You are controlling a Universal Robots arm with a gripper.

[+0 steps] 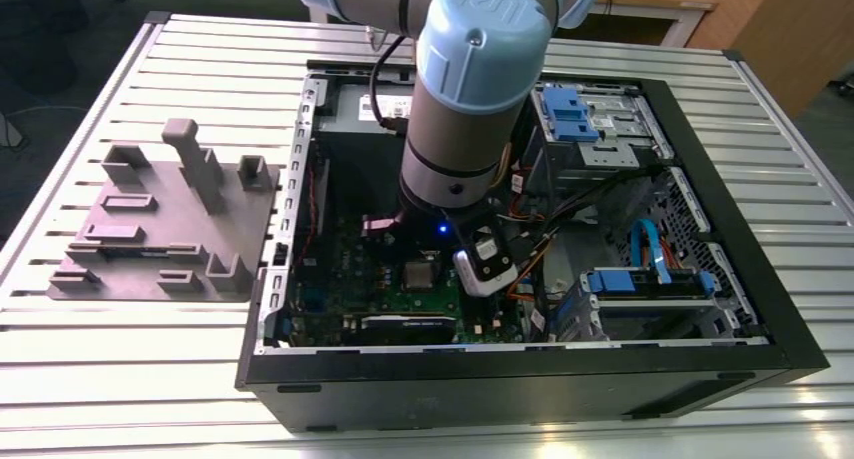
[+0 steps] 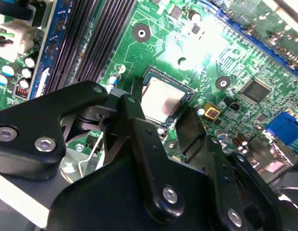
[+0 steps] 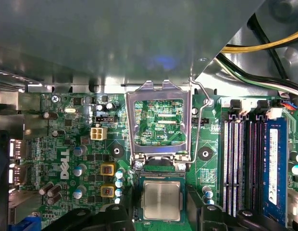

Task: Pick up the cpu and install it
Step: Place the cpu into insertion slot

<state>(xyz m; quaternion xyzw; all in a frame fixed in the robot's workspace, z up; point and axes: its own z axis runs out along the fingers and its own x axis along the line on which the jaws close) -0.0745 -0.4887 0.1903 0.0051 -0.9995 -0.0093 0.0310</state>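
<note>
Op: Pincer first?
Ann: Your pincer [image 2: 162, 109] is open. The fingers [image 2: 142, 144] are spread wider than the cpu [image 2: 161, 98], one on each side of it, gripping nothing. Can't tell if the tips touch the board.
Op: Where's the cpu?
Ann: Lying flat in the socket [image 3: 161, 177], silvery top up, inside the dark rim — you see that in both wrist views.
Op: Around the socket?
Ann: Load plate [image 3: 158, 90] stands swung up off one edge of the socket, green motherboard [image 3: 67, 144] showing through its window. Memory slots [image 3: 238, 163] run just beside the socket. Yellow and black cables [image 3: 264, 45] pass beyond the load plate, farther from the socket.
Op: Wider?
Ann: Your arm [image 1: 474, 109] stands over the socket, inside the open case [image 1: 534, 379]. Grey moulded plate [image 1: 160, 229] lies well apart from the socket — outside the case on the slatted table [image 1: 134, 379], toward the exterior view's left.
</note>
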